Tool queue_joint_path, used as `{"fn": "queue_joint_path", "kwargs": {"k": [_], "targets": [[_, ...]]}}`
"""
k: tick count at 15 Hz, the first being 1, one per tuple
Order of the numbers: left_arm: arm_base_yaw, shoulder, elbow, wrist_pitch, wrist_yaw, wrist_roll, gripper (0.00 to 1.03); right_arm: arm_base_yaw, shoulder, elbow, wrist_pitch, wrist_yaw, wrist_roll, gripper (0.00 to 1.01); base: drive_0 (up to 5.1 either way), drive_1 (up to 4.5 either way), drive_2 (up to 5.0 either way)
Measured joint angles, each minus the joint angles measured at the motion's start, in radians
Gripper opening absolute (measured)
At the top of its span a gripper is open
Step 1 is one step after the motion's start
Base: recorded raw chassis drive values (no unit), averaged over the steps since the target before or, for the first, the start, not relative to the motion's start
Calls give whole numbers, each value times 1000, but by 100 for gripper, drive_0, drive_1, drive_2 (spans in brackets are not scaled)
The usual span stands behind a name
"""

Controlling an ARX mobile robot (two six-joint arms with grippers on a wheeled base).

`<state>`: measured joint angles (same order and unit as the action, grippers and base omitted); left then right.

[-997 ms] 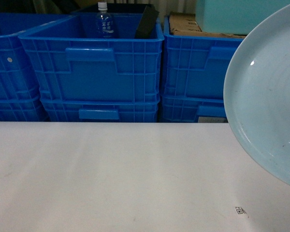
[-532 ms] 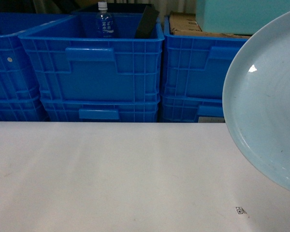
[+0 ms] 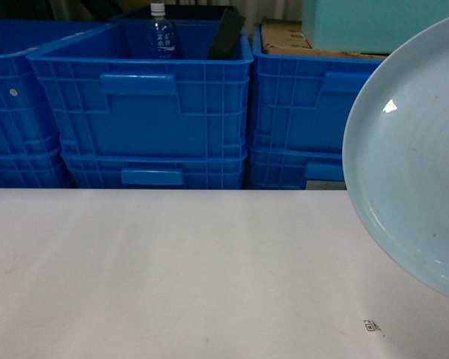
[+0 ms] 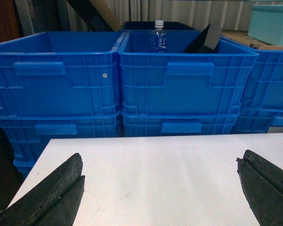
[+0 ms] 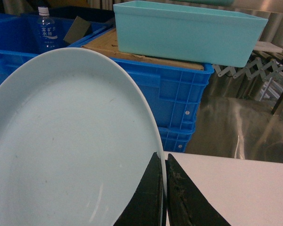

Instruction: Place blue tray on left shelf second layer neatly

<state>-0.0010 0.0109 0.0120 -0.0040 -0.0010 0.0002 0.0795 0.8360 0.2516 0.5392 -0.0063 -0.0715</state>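
Dim, soft overhead lighting; small glare spots on the blue tray (image 3: pixel 404 149); mild grain, near gripper fingers (image 4: pixel 47 195) slightly blurred.

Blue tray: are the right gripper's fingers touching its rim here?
Touching. The right wrist view shows the right gripper with both fingers pinched on the blue tray rim.

Left pincer (image 4: pixel 160 188) spread wide; right pincer (image 5: pixel 164 197) pinched shut on a rim

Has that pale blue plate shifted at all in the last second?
Yes, slightly. The blue tray has crept left: its left edge now covers more of the blue crate behind it.
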Motion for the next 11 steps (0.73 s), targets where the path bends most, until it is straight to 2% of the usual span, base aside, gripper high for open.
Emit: {"fn": "queue_joint_path", "kwargs": {"k": [10,11], "targets": [[1,0,0,0,0,0,98,-1,0,0,0,-2,0,2,-173,-173,-173],[1,0,0,0,0,0,98,-1,0,0,0,-2,0,2,279,-380,-380]]}}
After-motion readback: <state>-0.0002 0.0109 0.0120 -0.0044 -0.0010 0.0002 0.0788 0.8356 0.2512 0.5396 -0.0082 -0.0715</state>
